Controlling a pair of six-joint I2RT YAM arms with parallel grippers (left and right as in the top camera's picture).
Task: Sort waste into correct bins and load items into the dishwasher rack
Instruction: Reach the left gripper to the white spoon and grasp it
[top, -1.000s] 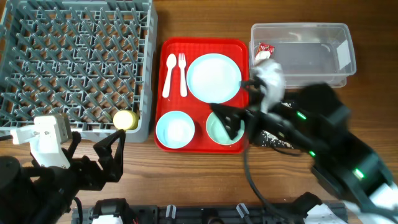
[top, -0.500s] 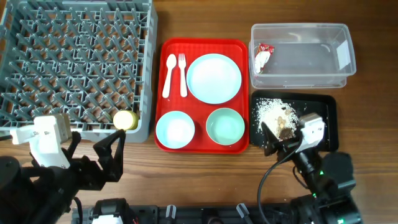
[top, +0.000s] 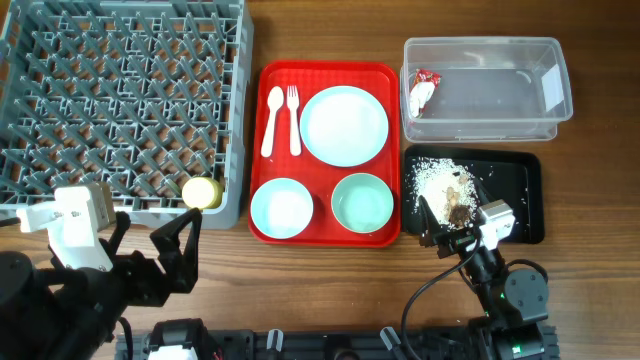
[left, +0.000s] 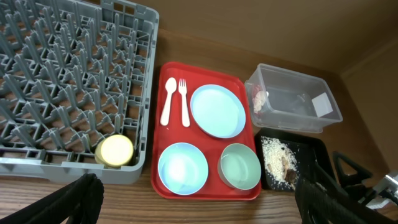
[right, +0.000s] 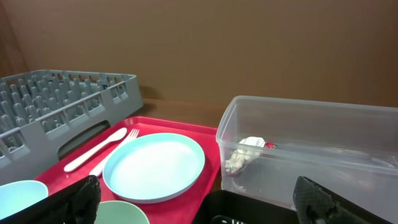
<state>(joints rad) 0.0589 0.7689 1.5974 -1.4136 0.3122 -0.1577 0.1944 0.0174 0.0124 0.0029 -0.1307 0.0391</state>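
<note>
Wide view from above: a brown wood-grain counter (top: 320, 30) fills the frame and carries everything. The grey dishwasher rack (top: 120, 100) takes the whole upper left. One yellow cup (top: 201, 191) sits among the pegs in its lower right corner.

In the centre lies the red serving tray (top: 325, 70). A white spoon (top: 271, 120) and fork (top: 293, 118) lie side by side at its upper left, and the round plate (top: 344, 125) is just beside them at upper right. The saucer (top: 281, 208) is at lower left, with the bowl (top: 362, 203) next to it at lower right.

At the upper right is the clear tub (top: 500, 125). The red-and-white wrapper (top: 423, 92) is tucked into its left end, and a white label (top: 551, 85) shows at the right end. Directly below it is the black tray (top: 525, 185), with white crumbs and brown bits, the scraps (top: 445, 185), heaped in its left half.

Now the arms, both low in the frame. The left pincer (left: 199, 182) is spread wide and holds nothing. Its two dark fingers sit at the bottom corners of its own camera view, hanging over bare counter below the rack. The right pincer (right: 196, 182) is just as wide apart and also empty, sitting at the lower left corner of the black tray.

From the right wrist the room shows as a plain brown wall (right: 199, 43) rising behind the rack and the tub.
</note>
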